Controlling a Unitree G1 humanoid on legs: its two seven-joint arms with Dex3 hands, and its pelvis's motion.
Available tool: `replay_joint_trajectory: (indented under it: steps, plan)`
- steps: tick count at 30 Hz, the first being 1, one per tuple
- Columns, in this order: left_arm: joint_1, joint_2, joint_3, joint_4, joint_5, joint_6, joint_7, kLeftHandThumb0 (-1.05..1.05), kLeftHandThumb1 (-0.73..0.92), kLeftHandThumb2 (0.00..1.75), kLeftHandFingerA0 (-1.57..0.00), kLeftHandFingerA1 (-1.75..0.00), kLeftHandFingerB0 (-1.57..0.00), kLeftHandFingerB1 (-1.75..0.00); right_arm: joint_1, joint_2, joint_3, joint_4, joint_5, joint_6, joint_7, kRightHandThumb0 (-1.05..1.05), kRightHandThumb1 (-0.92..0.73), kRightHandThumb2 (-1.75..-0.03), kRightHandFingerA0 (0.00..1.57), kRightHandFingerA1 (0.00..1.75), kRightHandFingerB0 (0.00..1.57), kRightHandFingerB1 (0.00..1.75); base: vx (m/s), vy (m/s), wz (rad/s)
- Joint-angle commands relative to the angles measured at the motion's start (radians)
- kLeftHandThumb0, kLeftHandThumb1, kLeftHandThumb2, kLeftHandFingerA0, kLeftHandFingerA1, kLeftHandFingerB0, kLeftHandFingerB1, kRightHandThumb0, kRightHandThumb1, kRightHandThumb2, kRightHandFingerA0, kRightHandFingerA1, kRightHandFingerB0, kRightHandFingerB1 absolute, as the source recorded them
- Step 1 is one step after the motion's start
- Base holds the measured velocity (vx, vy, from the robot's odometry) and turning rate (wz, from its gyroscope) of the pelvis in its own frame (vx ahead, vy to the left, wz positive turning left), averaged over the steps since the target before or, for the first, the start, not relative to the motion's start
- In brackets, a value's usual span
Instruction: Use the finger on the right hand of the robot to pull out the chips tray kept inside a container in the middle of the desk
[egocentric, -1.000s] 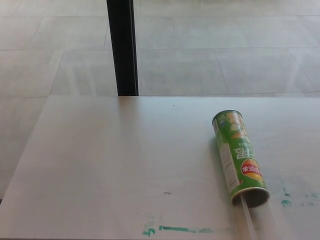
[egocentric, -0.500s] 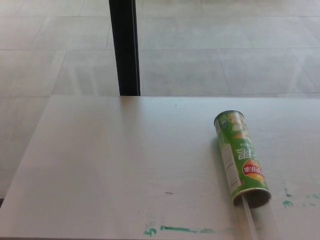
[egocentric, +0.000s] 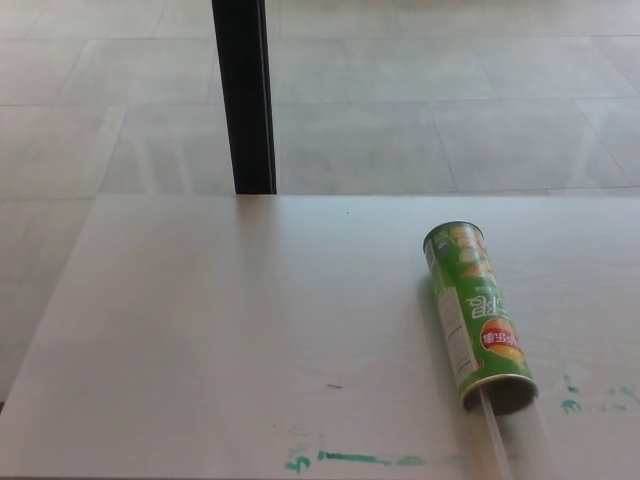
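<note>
The green chip can (egocentric: 477, 315) lies on its side on the pale surface (egocentric: 230, 330), its closed end pointing away and its open mouth turned toward the robot's side of the surface. From that mouth a thin, pale, see-through strip (egocentric: 493, 432), which looks like the front of the chips tray, sticks out and runs off the bottom of the picture, so its near end is cut off and how much of it is already outside the can cannot be judged. Neither hand shows anywhere in the head view, so there is no hand to place the can against, and whether the fingers are wide, narrow or holding anything cannot be told. Going by that, the task looks barely begun: the tray sits only partly inside the can, no finger touches it, and what is left is to bring the right hand in, hook a finger on the tray's edge and draw it out. The inside of the can's mouth is dark and nothing of its contents can be made out. Smears of green paint (egocentric: 360, 459) mark the surface near its front edge, with a few more spots beside the mouth of the can. Beyond the surface lies a tiled floor (egocentric: 430, 100) and a black upright post (egocentric: 243, 95).
</note>
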Motion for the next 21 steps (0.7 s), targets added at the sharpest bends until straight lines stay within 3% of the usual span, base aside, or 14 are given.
replay_joint_trajectory:
  steps: [1,4,5,6,7,8,9,10,11,12,13,14,15,21]
  plan:
    - [-0.019,0.01,-0.001,0.003,0.003,0.004,0.038,-0.67,0.74,0.62,-0.43,-0.65,-0.38,-0.41,-0.035,0.097,0.023,0.333,-0.017,-0.22,-0.379,-0.3,-0.37,-0.82,1.22,1.36,0.5,0.78,0.0,0.0,0.0]
    - [-0.028,0.005,0.003,0.012,-0.006,0.013,0.038,-0.67,0.73,0.61,-0.42,-0.71,-0.37,-0.44,-0.03,0.12,0.037,0.353,-0.013,-0.19,-0.39,-0.21,-0.52,-0.61,0.86,1.75,0.45,0.83,0.0,0.0,0.0]
    - [-0.031,0.006,0.005,0.017,-0.009,0.018,0.033,-0.67,0.57,0.97,-0.42,-0.7,-0.31,-0.54,-0.027,0.127,0.047,0.366,-0.021,-0.194,-0.411,-0.19,-0.5,-0.61,0.86,1.72,0.49,0.85,0.0,0.0,0.0]
    - [-0.031,0.008,0.0,0.02,-0.002,0.009,0.034,-0.68,0.58,0.98,-0.42,-0.71,-0.31,-0.55,-0.024,0.129,0.063,0.396,-0.03,-0.213,-0.422,-0.21,-0.5,-0.57,0.84,1.7,0.5,0.84,0.0,0.0,0.0]
    - [-0.03,0.008,0.002,0.018,-0.006,0.015,0.03,-0.66,0.73,0.62,-0.41,-0.71,-0.36,-0.45,-0.019,0.123,0.082,0.419,-0.042,-0.211,-0.42,-0.3,-0.52,-0.55,0.81,1.7,0.5,0.86,0.0,0.0,0.0]
    - [-0.028,0.007,0.003,0.016,-0.008,0.016,0.025,-0.68,0.56,0.97,-0.38,-0.69,-0.31,-0.56,-0.014,0.123,0.095,0.436,-0.048,-0.215,-0.42,-0.3,-0.51,-0.56,0.79,1.64,0.55,0.87,0.0,0.0,0.0]
    - [-0.025,0.007,0.003,0.015,-0.009,0.012,0.021,-0.68,0.56,0.97,-0.38,-0.69,-0.31,-0.56,-0.011,0.125,0.107,0.45,-0.049,-0.226,-0.423,-0.3,-0.51,-0.56,0.79,1.64,0.55,0.87,0.0,0.0,0.0]
    - [-0.025,0.008,-0.001,0.014,-0.002,0.016,0.031,-0.68,0.72,0.62,-0.39,-0.69,-0.36,-0.46,-0.009,0.12,0.133,0.464,-0.054,-0.188,-0.402,-0.32,-0.53,-0.56,0.73,1.42,0.54,0.85,0.0,0.0,0.0]
    - [-0.03,0.01,0.0,0.006,-0.004,0.017,0.029,-0.68,0.73,0.62,-0.38,-0.69,-0.36,-0.46,-0.013,0.113,0.178,0.507,-0.089,-0.206,-0.419,-0.32,-0.52,-0.55,0.73,0.99,0.58,0.75,0.0,0.0,0.0]
    - [-0.03,0.01,0.0,0.002,-0.005,0.017,0.028,-0.69,0.73,0.61,-0.37,-0.68,-0.36,-0.47,-0.013,0.115,0.211,0.519,-0.109,-0.196,-0.425,-0.32,-0.53,-0.55,0.72,0.95,0.59,0.69,0.0,0.0,0.0]
    - [-0.031,0.01,0.001,0.004,-0.005,0.015,0.029,-0.69,0.56,0.97,-0.39,-0.69,-0.32,-0.56,-0.016,0.132,0.229,0.51,-0.101,-0.176,-0.42,-0.26,-0.52,-0.55,0.72,1.07,0.63,0.71,0.0,0.0,0.0]
    - [-0.034,0.011,0.002,0.012,-0.006,0.014,0.03,-0.69,0.56,0.97,-0.39,-0.69,-0.32,-0.56,-0.024,0.147,0.227,0.511,-0.077,-0.183,-0.42,-0.26,-0.52,-0.55,0.72,1.07,0.63,0.71,0.0,0.0,0.0]
    - [-0.034,0.013,0.006,0.009,-0.011,0.019,0.022,-0.68,0.72,0.62,-0.35,-0.67,-0.35,-0.46,-0.022,0.149,0.247,0.505,-0.084,-0.179,-0.423,-0.27,-0.51,-0.55,0.77,0.97,0.64,0.68,0.0,0.0,0.0]
    - [-0.038,0.015,0.002,0.012,-0.006,0.019,0.026,-0.68,0.73,0.62,-0.34,-0.64,-0.35,-0.46,-0.031,0.148,0.282,0.543,0.004,-0.187,-0.365,-0.26,-0.53,-0.55,0.89,1.06,0.61,0.63,0.0,0.0,0.0]
